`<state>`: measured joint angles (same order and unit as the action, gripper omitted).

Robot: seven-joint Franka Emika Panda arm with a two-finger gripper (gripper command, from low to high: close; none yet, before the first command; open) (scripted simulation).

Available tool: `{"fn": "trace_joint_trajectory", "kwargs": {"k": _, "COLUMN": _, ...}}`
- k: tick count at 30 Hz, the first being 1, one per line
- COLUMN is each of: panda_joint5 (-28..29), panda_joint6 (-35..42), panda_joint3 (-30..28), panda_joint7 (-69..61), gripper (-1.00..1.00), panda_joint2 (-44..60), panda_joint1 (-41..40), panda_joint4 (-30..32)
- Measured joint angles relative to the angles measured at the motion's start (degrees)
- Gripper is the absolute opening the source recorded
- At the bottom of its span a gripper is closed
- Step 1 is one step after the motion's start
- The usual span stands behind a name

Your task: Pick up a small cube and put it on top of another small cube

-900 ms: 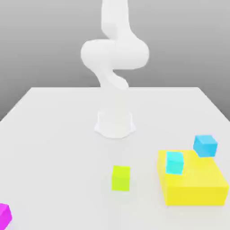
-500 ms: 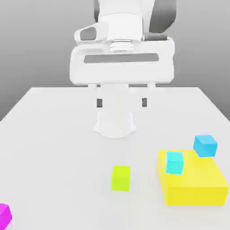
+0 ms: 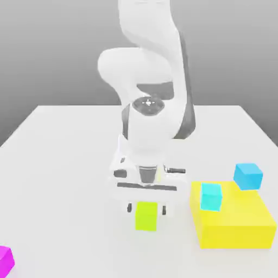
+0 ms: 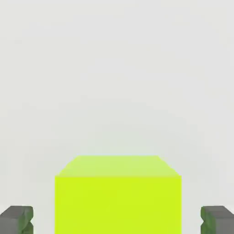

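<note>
The small cube (image 3: 145, 216) is lime yellow-green and rests on the white table (image 3: 65, 163), near the front middle of the exterior view. My gripper (image 3: 146, 209) has come down over it, with one dark fingertip (image 3: 129, 208) on each side. In the hand view the small cube (image 4: 118, 196) sits between the two fingertips (image 4: 17, 218), and a gap of bare table shows on both sides. The gripper (image 4: 118, 219) is open and touches nothing.
A large flat yellow block (image 3: 233, 221) lies to the exterior view's right of the lime cube. One cyan cube (image 3: 211, 196) sits on it and another cyan cube (image 3: 248, 176) stands at its far corner. A magenta cube (image 3: 4, 259) sits at the front left edge.
The hand has dropped from high above the table to just over the lime cube, and its fingers now straddle it. No cube has moved.
</note>
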<state>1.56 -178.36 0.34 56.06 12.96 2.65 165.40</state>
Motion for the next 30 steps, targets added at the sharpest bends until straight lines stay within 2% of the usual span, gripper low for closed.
{"fn": "trace_joint_trajectory", "kwargs": {"k": 6, "panda_joint5": 0.3, "panda_joint6": 0.0, "panda_joint3": 0.0, "panda_joint7": 0.3, "gripper": -1.0, "panda_joint2": -0.1, "panda_joint1": 0.0, "panda_joint4": 0.0}}
{"fn": "trace_joint_trajectory", "kwargs": {"k": 14, "panda_joint5": -1.5, "panda_joint6": 12.6, "panda_joint3": 0.8, "panda_joint7": -0.9, "gripper": -1.0, "panda_joint2": -14.9, "panda_joint1": -0.5, "panda_joint4": 2.3}}
{"fn": "trace_joint_trajectory", "kwargs": {"k": 22, "panda_joint5": -1.3, "panda_joint6": 21.7, "panda_joint3": -4.1, "panda_joint7": 11.2, "gripper": -1.0, "panda_joint2": -9.3, "panda_joint1": -8.8, "panda_joint4": -12.4}}
{"fn": "trace_joint_trajectory", "kwargs": {"k": 30, "panda_joint5": -4.9, "panda_joint6": 30.3, "panda_joint3": -10.3, "panda_joint7": 21.9, "gripper": -1.0, "panda_joint2": -1.1, "panda_joint1": -14.7, "panda_joint4": -29.0}}
